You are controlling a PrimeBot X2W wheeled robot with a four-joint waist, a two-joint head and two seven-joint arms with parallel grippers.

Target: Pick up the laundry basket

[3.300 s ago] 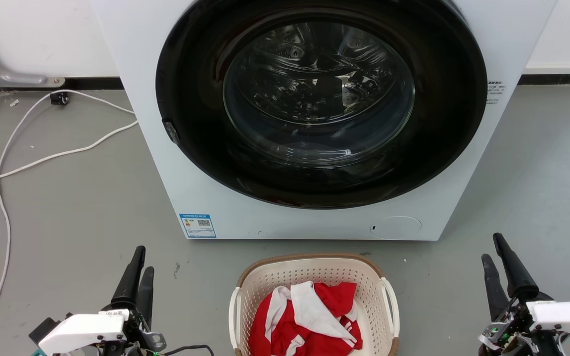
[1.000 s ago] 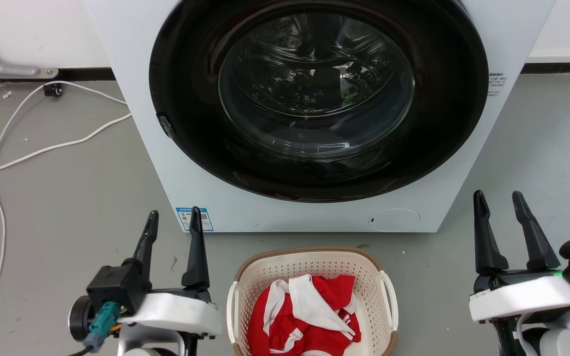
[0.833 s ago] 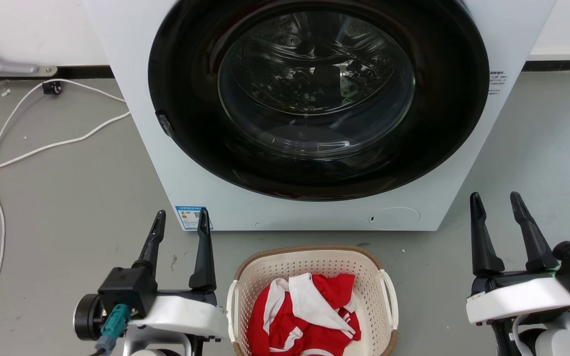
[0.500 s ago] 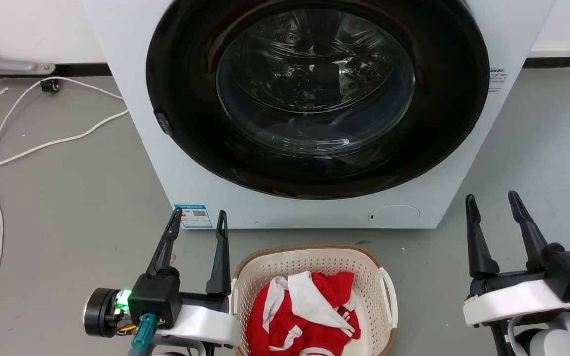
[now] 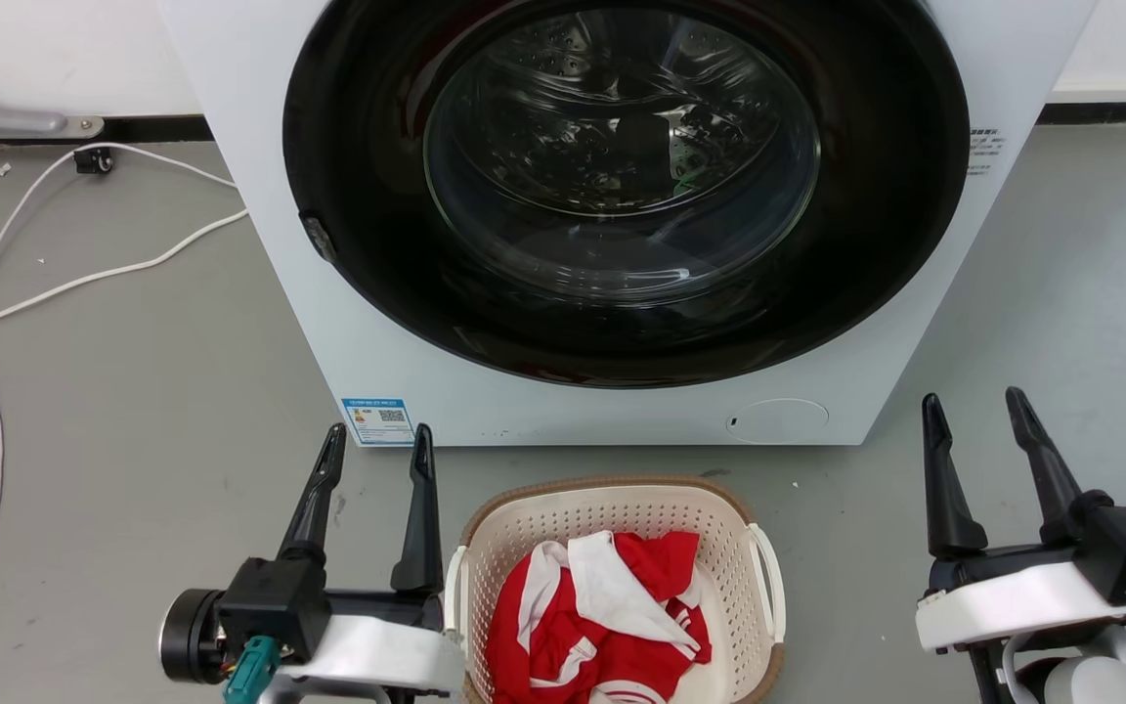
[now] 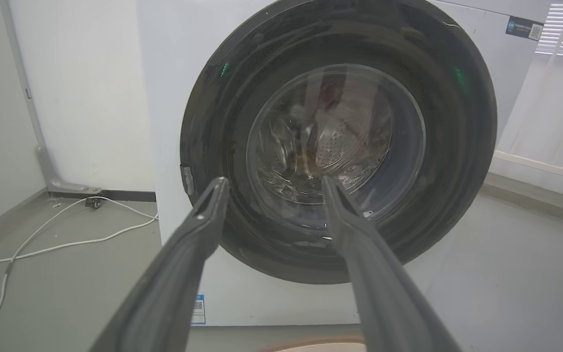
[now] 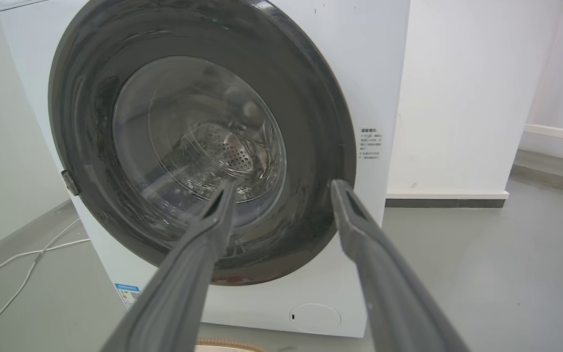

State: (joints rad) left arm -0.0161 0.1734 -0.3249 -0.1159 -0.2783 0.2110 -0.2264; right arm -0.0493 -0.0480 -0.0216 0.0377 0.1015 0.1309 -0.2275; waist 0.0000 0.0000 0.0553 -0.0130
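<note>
Shifted inward since earlier: left gripper (image 5: 379,435), now just beside left handle (image 5: 452,587) of laundry basket (image 5: 612,510), fingers spread, holding nothing. Right gripper (image 5: 972,399) well apart at right, fingers spread, empty. Basket on floor (image 5: 133,411) before washing machine (image 5: 328,332), red-and-white cloth (image 5: 592,631) inside.

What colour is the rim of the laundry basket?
Brown, woven-look, atop cream perforated walls; the laundry basket shows best in the head view.
</note>
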